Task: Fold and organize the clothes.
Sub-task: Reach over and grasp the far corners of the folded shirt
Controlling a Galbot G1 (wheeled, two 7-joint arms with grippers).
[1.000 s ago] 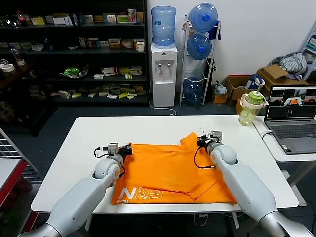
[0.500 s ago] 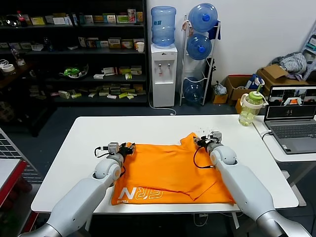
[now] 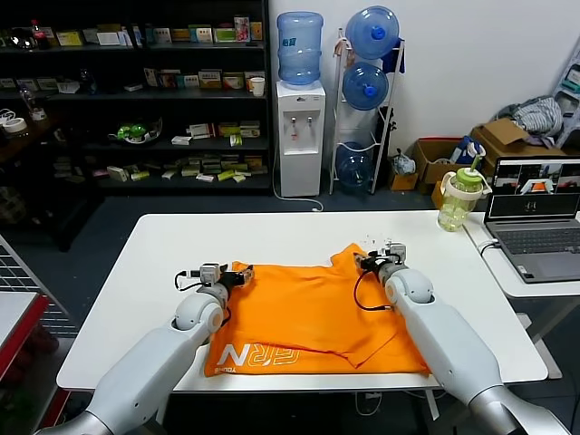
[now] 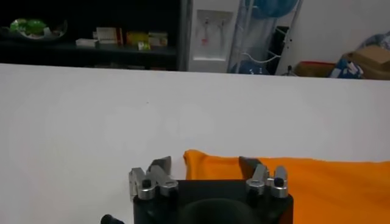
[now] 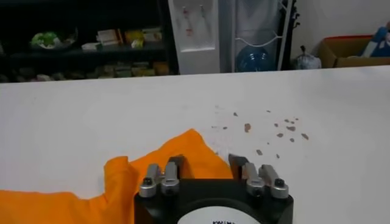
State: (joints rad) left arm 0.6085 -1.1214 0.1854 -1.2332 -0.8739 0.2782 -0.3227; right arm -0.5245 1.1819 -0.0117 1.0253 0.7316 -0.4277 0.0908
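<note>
Both my grippers, left [image 4: 207, 167] and right [image 5: 207, 163], stand with jaws apart and empty at the far corners of the orange T-shirt [image 3: 313, 313] lying mid-table; I should withdraw level, not snagging the fold.

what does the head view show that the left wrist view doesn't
Only the head view shows the white lettering on the orange T-shirt, the right claw at its far right corner, the laptop and the green-lidded bottle.

Only the left wrist view shows the left claw up close, open over the shirt's far left corner.

Both show the shirt, the white table and the water dispenser.
</note>
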